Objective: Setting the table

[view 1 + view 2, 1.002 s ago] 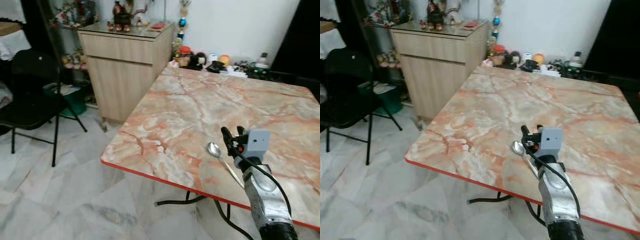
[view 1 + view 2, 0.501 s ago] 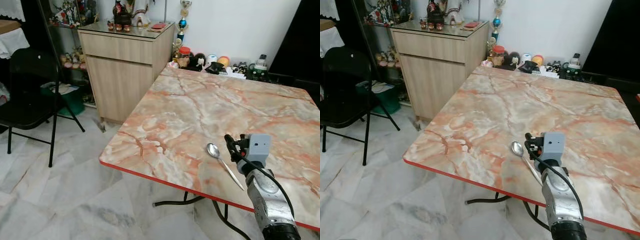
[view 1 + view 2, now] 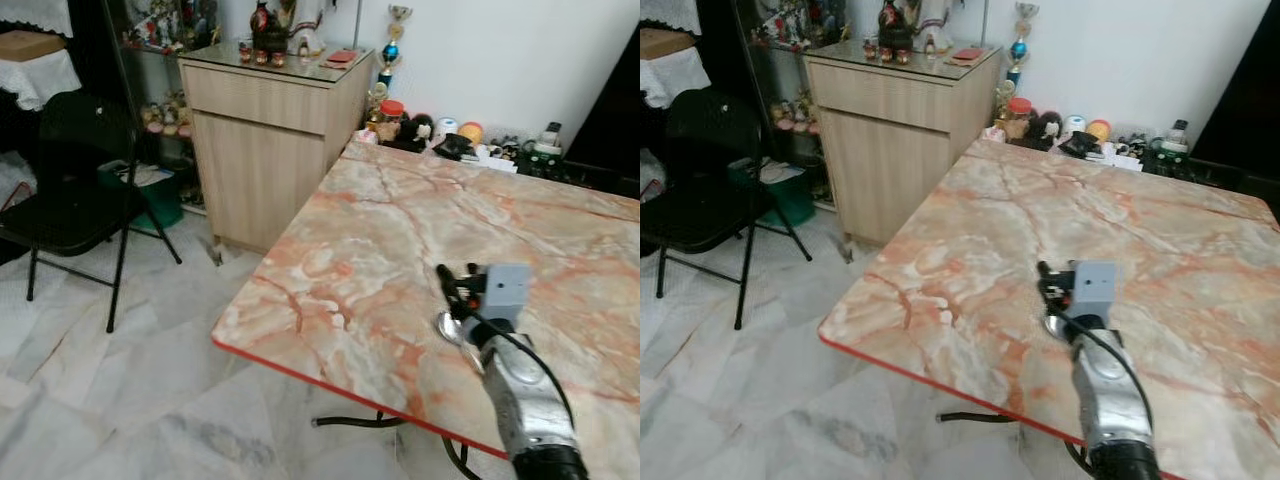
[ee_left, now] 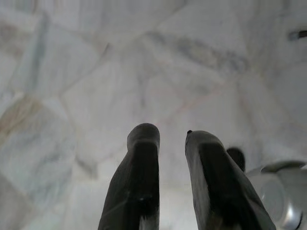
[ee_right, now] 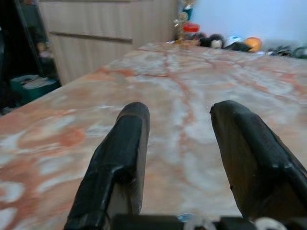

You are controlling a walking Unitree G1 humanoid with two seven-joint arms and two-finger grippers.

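A metal spoon (image 3: 447,326) lies on the marbled pink table (image 3: 370,240) near its front edge. Just its bowl shows, since my right arm covers the handle. My right gripper (image 3: 445,275) hovers well above the table, directly over the spoon, pointing toward the far side. In the right wrist view the right gripper (image 5: 180,108) is open, with nothing but the tabletop between the fingers. My left gripper (image 4: 172,132) hangs idle over the pale floor tiles, its fingers a little apart and holding nothing.
The table's red front edge (image 3: 330,382) runs below my right arm. A wooden cabinet (image 3: 270,140) stands at the table's far left corner. Small ornaments (image 3: 455,138) line the far edge. A black folding chair (image 3: 70,200) stands on the tiled floor to the left.
The camera has shifted a little. My right arm has moved left over the spoon, so its handle is now covered. The spoon itself has stayed on the table.
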